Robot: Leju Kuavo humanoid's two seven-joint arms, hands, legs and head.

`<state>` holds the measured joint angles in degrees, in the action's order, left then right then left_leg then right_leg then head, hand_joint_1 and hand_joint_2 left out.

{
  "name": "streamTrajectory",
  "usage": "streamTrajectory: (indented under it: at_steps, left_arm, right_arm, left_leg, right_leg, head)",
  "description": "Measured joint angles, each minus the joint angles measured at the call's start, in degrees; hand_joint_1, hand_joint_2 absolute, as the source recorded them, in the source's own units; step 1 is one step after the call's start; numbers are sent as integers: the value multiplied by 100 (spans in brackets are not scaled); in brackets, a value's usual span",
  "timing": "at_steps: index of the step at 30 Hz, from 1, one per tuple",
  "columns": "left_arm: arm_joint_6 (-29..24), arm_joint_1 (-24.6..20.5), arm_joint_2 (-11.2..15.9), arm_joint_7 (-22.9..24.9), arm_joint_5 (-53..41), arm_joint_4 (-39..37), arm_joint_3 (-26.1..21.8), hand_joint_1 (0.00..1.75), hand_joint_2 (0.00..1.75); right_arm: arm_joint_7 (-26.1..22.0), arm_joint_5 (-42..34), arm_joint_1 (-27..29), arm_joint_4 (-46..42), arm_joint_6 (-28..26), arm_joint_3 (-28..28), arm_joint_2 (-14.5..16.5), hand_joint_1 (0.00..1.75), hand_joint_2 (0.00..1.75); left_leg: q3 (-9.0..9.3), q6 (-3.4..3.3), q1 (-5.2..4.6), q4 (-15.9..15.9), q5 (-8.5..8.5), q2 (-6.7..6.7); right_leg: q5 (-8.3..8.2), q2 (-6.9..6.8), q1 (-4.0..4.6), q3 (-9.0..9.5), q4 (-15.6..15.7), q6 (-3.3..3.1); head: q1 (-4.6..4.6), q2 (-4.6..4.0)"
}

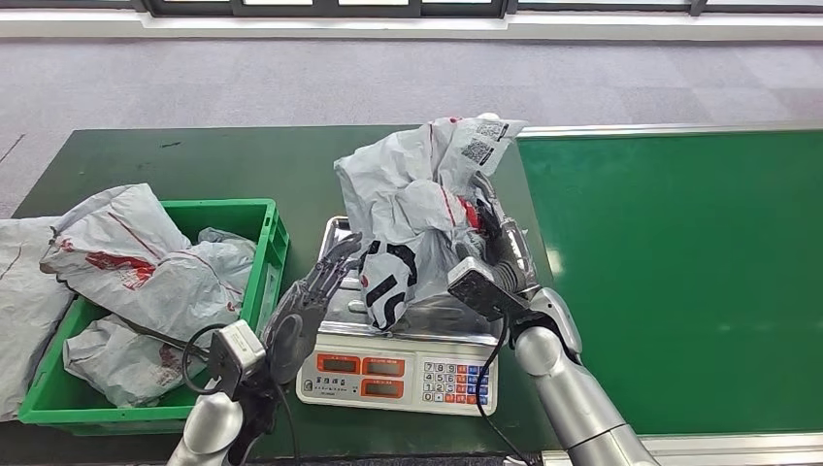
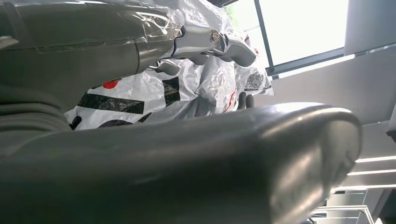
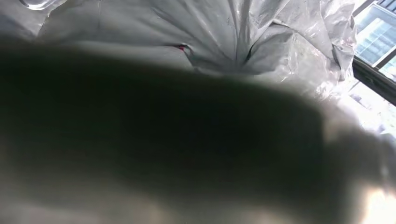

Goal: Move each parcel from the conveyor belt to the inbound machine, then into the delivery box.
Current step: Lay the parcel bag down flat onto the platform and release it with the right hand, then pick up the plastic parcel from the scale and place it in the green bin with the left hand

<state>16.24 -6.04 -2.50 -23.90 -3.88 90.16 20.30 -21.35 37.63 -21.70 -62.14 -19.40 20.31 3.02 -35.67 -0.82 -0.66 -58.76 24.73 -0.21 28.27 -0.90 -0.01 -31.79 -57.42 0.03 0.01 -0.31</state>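
Your crumpled grey plastic parcel point(image 1: 422, 218) sits on the silver weighing scale point(image 1: 398, 374). Your right hand point(image 1: 490, 228) presses against it; your left hand point(image 1: 315, 291), fingers spread, rests alongside. Lift one-sided and it may sag, snagging the green crate point(image 1: 262, 262).

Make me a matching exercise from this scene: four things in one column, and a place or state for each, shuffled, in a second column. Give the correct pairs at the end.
Things
1. grey parcel with the label
2. green crate
3. conveyor belt
4. left hand

Places or states
A. bare green surface on the robot's right side
B. stuffed with crumpled grey bags
C. standing on the scale, with the right hand against it
D. fingers spread, just beside the parcel's black-and-white side

Pairs: 1-C, 2-B, 3-A, 4-D
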Motion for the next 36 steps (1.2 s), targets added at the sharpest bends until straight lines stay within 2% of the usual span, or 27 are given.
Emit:
streamTrajectory:
  at_steps: [4,8,14,20,26,31,36]
  left_arm:
    - [-209,-32,-26,-6,123,0,-18,0,0]
    - [-655,-35,-123,4,315,0,-122,0,0]
    - [-1254,-36,-178,-26,637,16,-185,0,0]
    - [-1369,-73,-170,-37,788,14,-185,0,0]
    - [-1383,-100,-170,-37,817,13,-185,0,0]
    - [-1384,-107,-171,-37,825,12,-185,0,0]
    - [-1391,-105,-180,-41,826,1,-186,0,0]
  right_arm:
    - [-106,84,-9,0,-95,2,27,0,0]
    - [-184,178,-24,8,-107,72,56,0,0]
    - [-404,3,-64,130,282,224,77,0,0]
    - [-535,-307,-121,267,870,423,180,0,0]
    - [-585,-394,-129,352,975,530,256,0,0]
    - [-585,-479,-124,345,1268,735,301,0,0]
    - [-373,-396,-93,193,1363,1108,324,0,0]
  left_leg:
    - [0,0,0,0,0,0]
    - [0,0,0,0,0,0]
    - [0,0,0,1,0,0]
    - [0,0,0,1,0,0]
    - [-1,0,0,1,0,0]
    - [-1,0,0,0,0,1]
    - [-1,0,1,1,0,2]
  right_leg:
    - [0,0,0,0,-1,0]
    - [0,0,0,0,-1,0]
    - [0,0,0,0,-1,0]
    - [0,0,0,0,-1,0]
    - [0,0,0,0,-1,0]
    - [0,1,0,-1,0,0]
    - [1,1,1,-3,-1,-1]
  head:
    - [-1,0]
    - [1,0]
    - [1,0]
    - [-1,0]
    - [1,0]
    - [-1,0]
    - [0,0]
